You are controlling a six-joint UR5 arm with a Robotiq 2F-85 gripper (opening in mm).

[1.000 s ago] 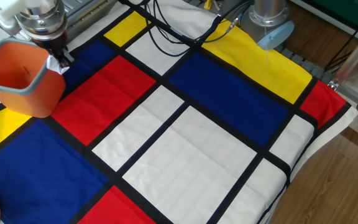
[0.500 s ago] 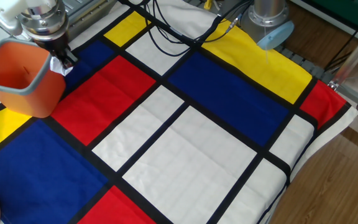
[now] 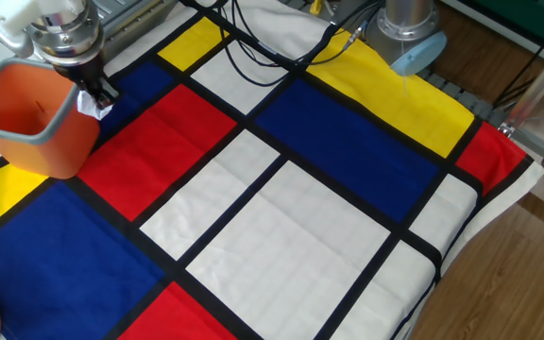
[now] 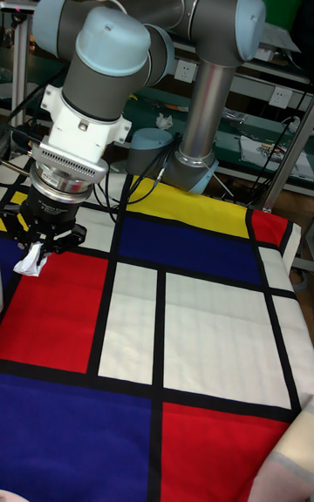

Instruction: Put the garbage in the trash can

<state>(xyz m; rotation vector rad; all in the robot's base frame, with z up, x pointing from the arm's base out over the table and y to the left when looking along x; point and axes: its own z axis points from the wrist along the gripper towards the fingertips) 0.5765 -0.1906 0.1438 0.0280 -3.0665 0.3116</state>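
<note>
The garbage point(image 3: 93, 104) point(image 4: 31, 261) is a small crumpled ball of white paper, held off the cloth between the black fingers of my gripper point(image 3: 94, 94) point(image 4: 42, 245), which is shut on it. The trash can point(image 3: 28, 117), orange with a grey rim, stands at the far left of the fixed view. The paper hangs just beside the can's right rim, over the blue and red patches. The can is out of the tall fixed view.
A tablecloth point(image 3: 281, 208) of red, blue, yellow and white blocks with black lines covers the table. Black cables point(image 3: 253, 47) trail across the back. The arm's grey base point(image 3: 406, 28) point(image 4: 187, 166) stands at the rear; the table's right edge drops to wooden floor point(image 3: 508, 283).
The gripper with the paper has barely moved and is still by the can's right rim. The can has not moved.
</note>
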